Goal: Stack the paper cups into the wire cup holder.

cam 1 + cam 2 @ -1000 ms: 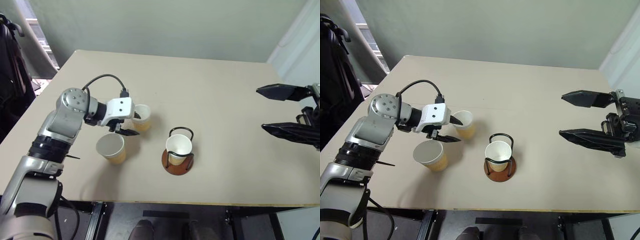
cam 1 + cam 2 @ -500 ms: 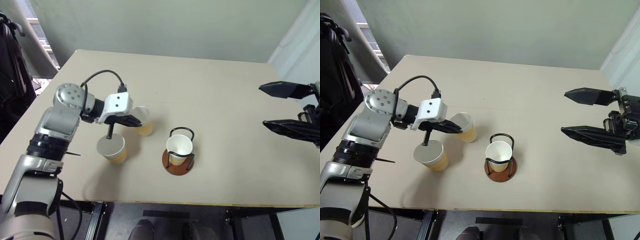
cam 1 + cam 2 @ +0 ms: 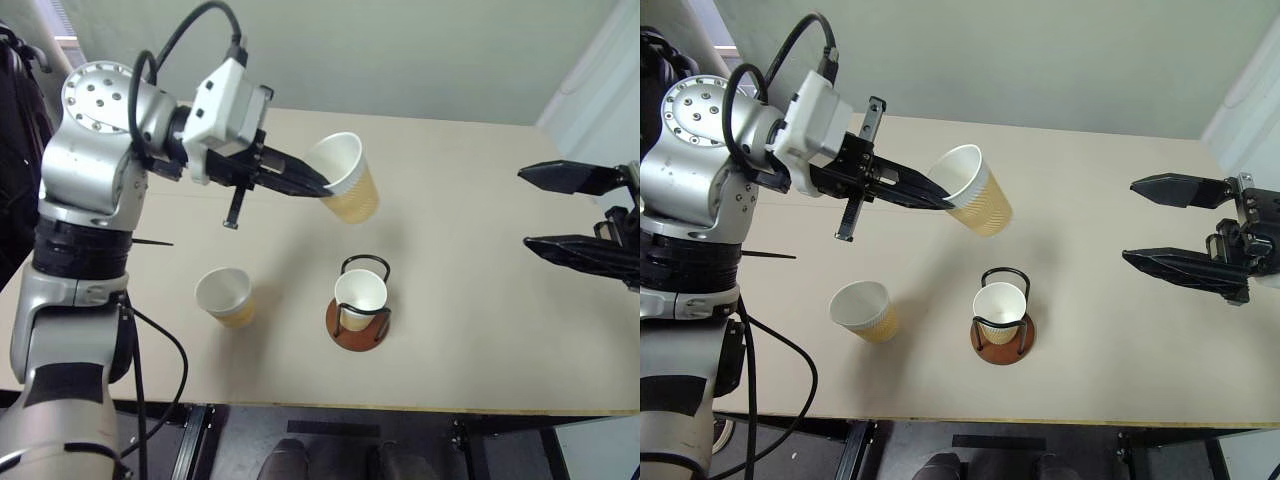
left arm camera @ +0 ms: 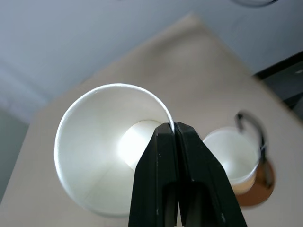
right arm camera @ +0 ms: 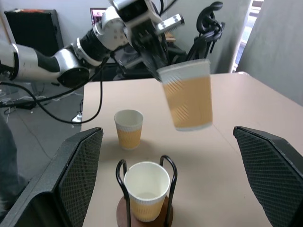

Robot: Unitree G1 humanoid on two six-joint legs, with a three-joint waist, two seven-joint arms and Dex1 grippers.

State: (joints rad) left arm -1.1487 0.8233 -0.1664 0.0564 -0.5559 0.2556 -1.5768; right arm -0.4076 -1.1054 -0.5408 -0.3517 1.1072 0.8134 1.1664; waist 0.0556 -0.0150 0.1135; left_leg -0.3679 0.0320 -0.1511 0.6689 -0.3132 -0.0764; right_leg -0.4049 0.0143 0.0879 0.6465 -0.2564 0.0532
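Left gripper (image 3: 318, 186): pinching raised paper cup (image 3: 345, 180) by its rim, at twelve o'clock from wire cup holder (image 3: 358, 312); light, crushable.

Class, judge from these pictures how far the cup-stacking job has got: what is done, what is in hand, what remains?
Done: one paper cup already sits in the wire cup holder.
In hand: the left gripper pinches the rim of a second cup, held in the air above the table.
Left: that cup must go into the holder, then the third cup standing on the table. The right gripper waits open.
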